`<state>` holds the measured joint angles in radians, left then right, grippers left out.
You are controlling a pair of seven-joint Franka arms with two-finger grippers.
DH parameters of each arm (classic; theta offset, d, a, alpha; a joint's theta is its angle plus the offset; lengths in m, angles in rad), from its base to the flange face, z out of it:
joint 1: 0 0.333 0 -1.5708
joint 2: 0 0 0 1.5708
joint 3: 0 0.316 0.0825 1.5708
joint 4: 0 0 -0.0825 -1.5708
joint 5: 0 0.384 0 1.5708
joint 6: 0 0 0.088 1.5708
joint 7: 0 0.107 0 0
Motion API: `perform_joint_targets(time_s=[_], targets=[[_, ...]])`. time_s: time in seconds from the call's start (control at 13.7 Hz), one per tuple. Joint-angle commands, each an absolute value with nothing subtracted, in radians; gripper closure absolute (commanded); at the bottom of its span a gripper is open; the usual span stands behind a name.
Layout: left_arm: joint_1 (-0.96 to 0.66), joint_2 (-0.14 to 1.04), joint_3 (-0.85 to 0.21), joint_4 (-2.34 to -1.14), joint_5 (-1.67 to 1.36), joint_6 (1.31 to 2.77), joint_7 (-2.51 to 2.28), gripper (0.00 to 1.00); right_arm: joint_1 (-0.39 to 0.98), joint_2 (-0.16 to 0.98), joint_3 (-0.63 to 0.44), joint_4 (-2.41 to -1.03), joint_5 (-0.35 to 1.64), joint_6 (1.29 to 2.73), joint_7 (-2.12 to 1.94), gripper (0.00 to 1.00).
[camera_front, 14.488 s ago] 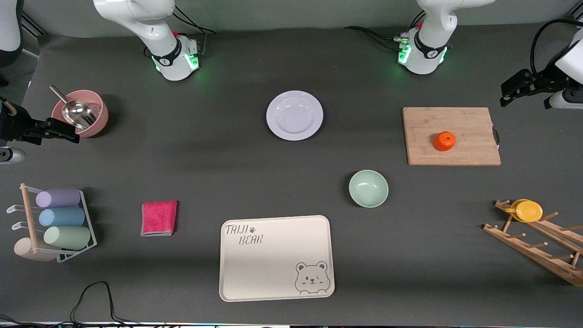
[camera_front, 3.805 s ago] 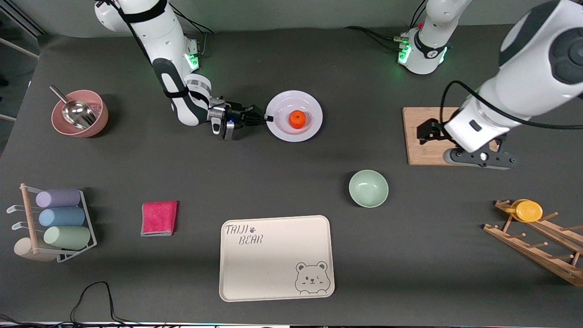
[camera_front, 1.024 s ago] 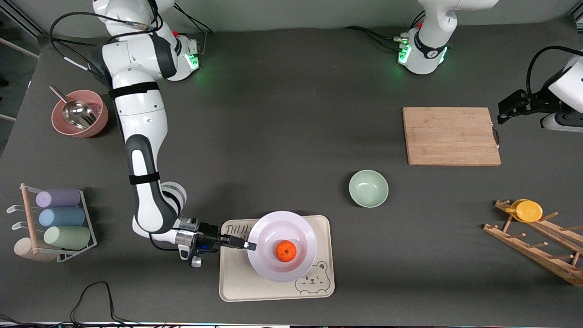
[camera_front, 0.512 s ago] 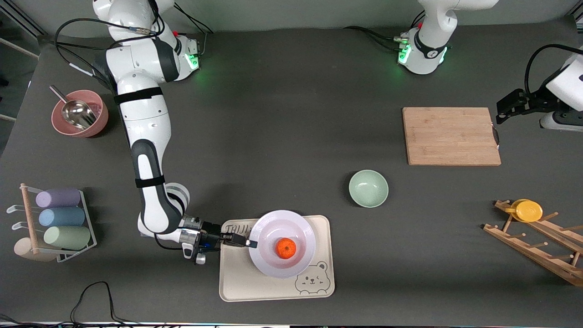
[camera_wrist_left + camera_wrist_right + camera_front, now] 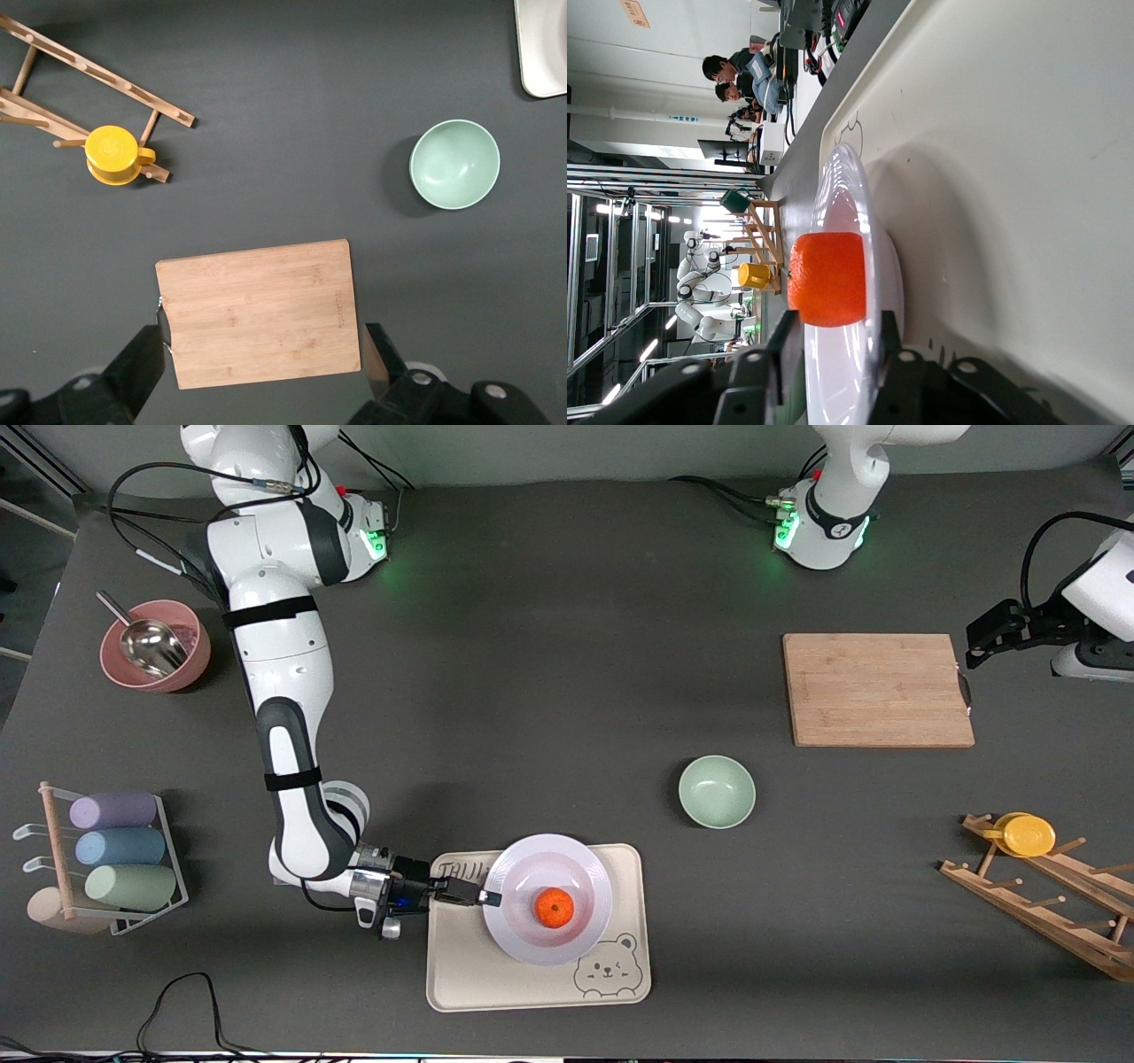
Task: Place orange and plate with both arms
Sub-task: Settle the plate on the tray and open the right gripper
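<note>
In the front view the plate (image 5: 547, 911) sits flat on the bear tray (image 5: 496, 983) with the orange (image 5: 554, 908) in its well; the right gripper (image 5: 479, 896) has 1 finger above and 1 below the rim, whether clamped or loosened I cannot tell. The left wrist view shows the left gripper (image 5: 266, 367) waiting open over the cutting board (image 5: 261, 323), away from the tray. The right wrist view shows the fingers (image 5: 787, 354) straddling the rim, a lab room past the dark table (image 5: 799, 142).

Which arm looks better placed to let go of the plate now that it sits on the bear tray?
The right: its gripper is at the plate's rim on the tray. The left gripper waits, open, over the cutting board.
</note>
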<state>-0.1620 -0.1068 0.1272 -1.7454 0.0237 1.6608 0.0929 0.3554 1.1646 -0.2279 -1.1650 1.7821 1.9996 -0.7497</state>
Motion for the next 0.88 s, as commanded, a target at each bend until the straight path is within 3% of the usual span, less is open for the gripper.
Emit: perform_joint_targets(time_s=[0.0, 0.22, 0.44, 0.8], targets=[[-0.158, -0.109, 0.126, -1.746, 0.040, 1.674, 0.091, 0.00, 0.353, 1.177, -0.232, -1.138, 1.770, 1.988, -0.752, 0.36], [-0.156, -0.107, 0.126, -1.747, 0.040, 1.677, 0.091, 0.00, 0.353, 1.167, -0.233, -1.137, 1.746, 1.988, -0.738, 0.35], [-0.156, -0.106, 0.126, -1.750, 0.040, 1.687, 0.091, 0.00, 0.351, 1.132, -0.290, -1.134, 1.610, 1.988, -0.605, 0.35], [-0.158, -0.103, 0.126, -1.750, 0.044, 1.687, 0.090, 0.00, 0.325, 1.042, -0.296, -1.135, 1.350, 1.965, -0.433, 0.33]])
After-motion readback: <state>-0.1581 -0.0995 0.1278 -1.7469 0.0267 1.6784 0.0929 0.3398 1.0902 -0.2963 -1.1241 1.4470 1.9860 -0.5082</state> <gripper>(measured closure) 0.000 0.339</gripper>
